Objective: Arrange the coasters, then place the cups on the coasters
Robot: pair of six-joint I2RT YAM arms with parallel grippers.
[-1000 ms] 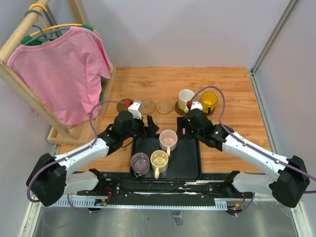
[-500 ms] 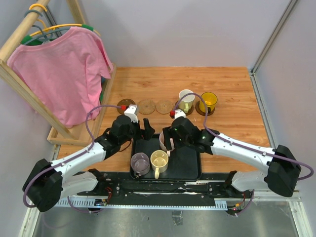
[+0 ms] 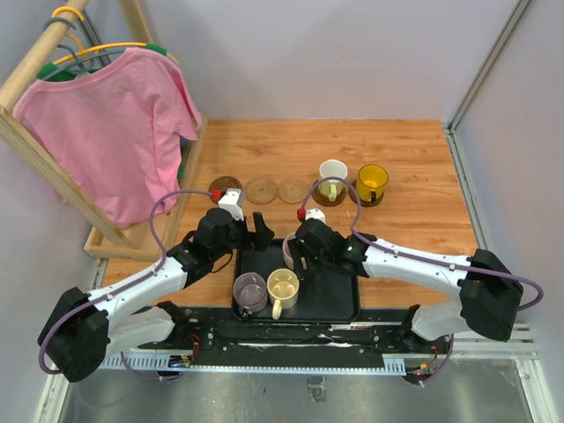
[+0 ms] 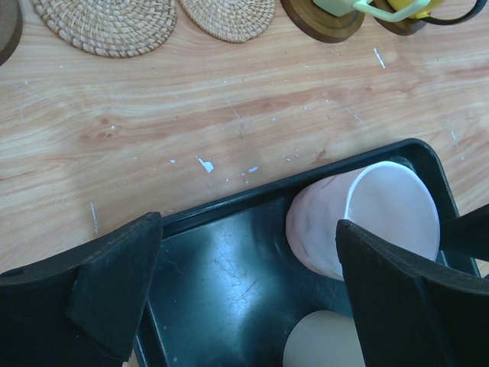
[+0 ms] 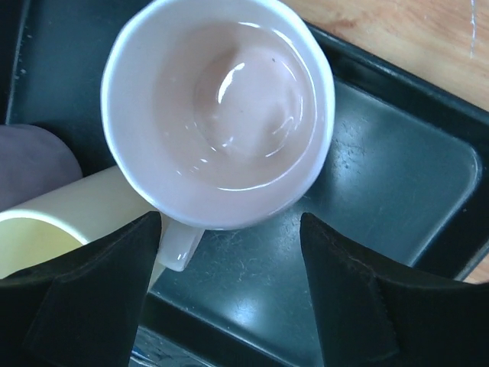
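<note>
Looking down from above, the left claw (image 3: 259,226) hangs over the back-left rim of the black rectangular tray (image 3: 339,295) and the right claw (image 3: 296,253) over its back edge; behind them, three round brown coasters (image 3: 262,190) lie in a row on the wooden desk (image 3: 414,150). From the left wrist, the jaws spread wide and empty, with the pale pink handled mug (image 4: 359,218) upright in the tray's far corner. From the right wrist, the jaws stand parted, holding nothing, the mug's handle just beside one finger.

Black rectangular tray (image 3: 333,289) at the near edge of a wooden table (image 3: 308,145), pink T-shirt (image 3: 106,123) hanging on a wooden rack (image 3: 40,55) at left
</note>
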